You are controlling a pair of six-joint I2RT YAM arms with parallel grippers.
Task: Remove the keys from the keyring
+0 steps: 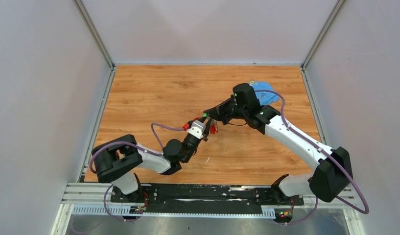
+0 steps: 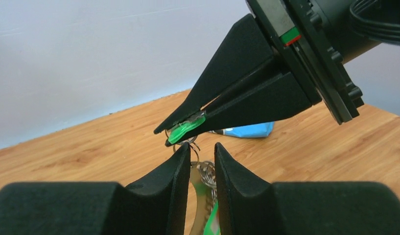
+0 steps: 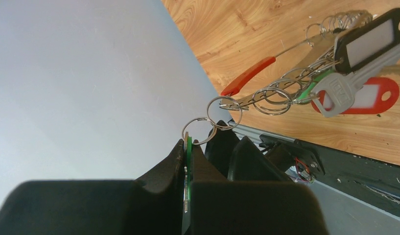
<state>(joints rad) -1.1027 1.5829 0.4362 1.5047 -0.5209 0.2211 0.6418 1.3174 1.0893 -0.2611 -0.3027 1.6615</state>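
Where the grippers meet: above the middle of the wooden surface [image 1: 139, 98], fingertips of both arms nearly touching.
Left gripper [image 2: 201, 152]: fingers drawn almost together, the bunch's metal in the narrow gap between them; it appears to be closing on the keyring.
Right gripper [image 3: 189, 152]: closed, pinching a flat green tag [image 2: 184, 130] edge-on between its pads.
Keyring [image 3: 256, 68]: thin wire loop, held off the surface between the two grippers; its near end sits at the left gripper's fingers.
Red sleeve [image 3: 239, 82]: covers one stretch of the keyring's rim, beside the left gripper.
Small split rings [image 3: 271, 95]: a row threaded along the keyring; two linked ones lead to the green tag.
Keys [image 3: 337, 93]: one silvery key shows plainly, hanging with the tags at the far end of the bunch.
Writing on key: raised marks on the head, too small to read.
Black tag [image 3: 371, 39]: clear window over a white insert, no writing visible.
Red tag [image 3: 371, 95]: same pattern, insert blank, partly behind the silvery key.
Blue flat piece [image 2: 249, 130]: lying on the surface beyond the right gripper, well apart from the bunch.
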